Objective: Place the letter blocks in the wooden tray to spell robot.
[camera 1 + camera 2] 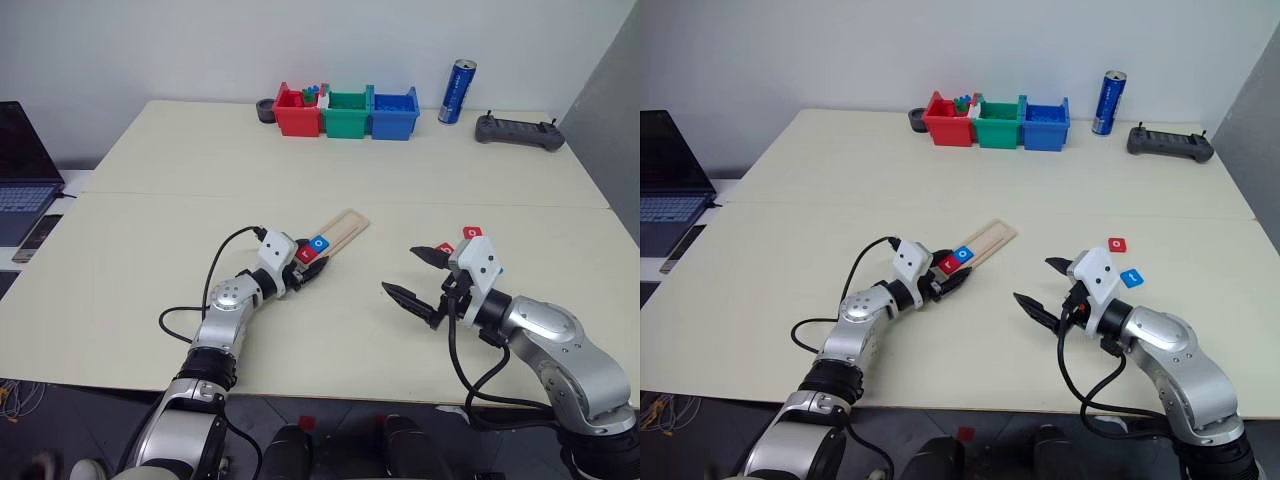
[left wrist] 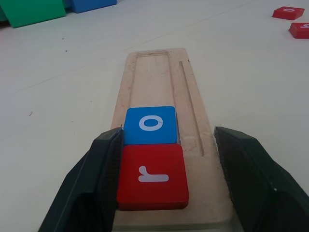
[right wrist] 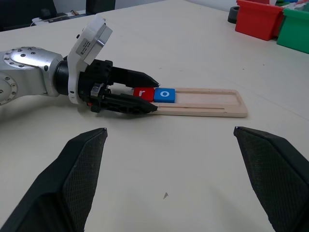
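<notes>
While the left gripper [image 2: 164, 179] sits at the near end of the wooden tray [image 1: 340, 228], its two black fingers [image 2: 91, 188] straddle the red "r" block [image 2: 152, 176], one finger along each side of the tray's end. One finger looks to be right against the block's edge; the other stands apart from it across bare wood, so the fingers are parted and not clamped on the tile.

Look at the tray: it lies on the desk [image 1: 150, 220] near the middle, angled from near-left to far-right. The red "r" block is at its near end, and the blue "o" block [image 2: 150, 124] lies just beyond it, touching it edge to edge. Past those two, the tray's groove is bare wood.

Over on the right, the right gripper [image 3: 169, 169] hangs above the desk with its fingers [image 3: 72, 174] spread wide, nothing between them. It points across toward the left gripper and the tray.

Just beyond the right gripper lie more blocks: a red block [image 1: 1118, 244] with a white "o" farther off, and a blue block [image 1: 1131, 276] nearer, partly hidden by the wrist. From the left wrist, a second red tile [image 2: 300, 30] lies next to that red "o".

At the far edge stand the red bin [image 1: 297, 112], green bin [image 1: 347, 114] and blue bin [image 1: 394, 113], with a blue can [image 1: 458, 92] and a dark controller [image 1: 518, 131] to their right. A laptop [image 1: 25, 165] sits off to the left.
</notes>
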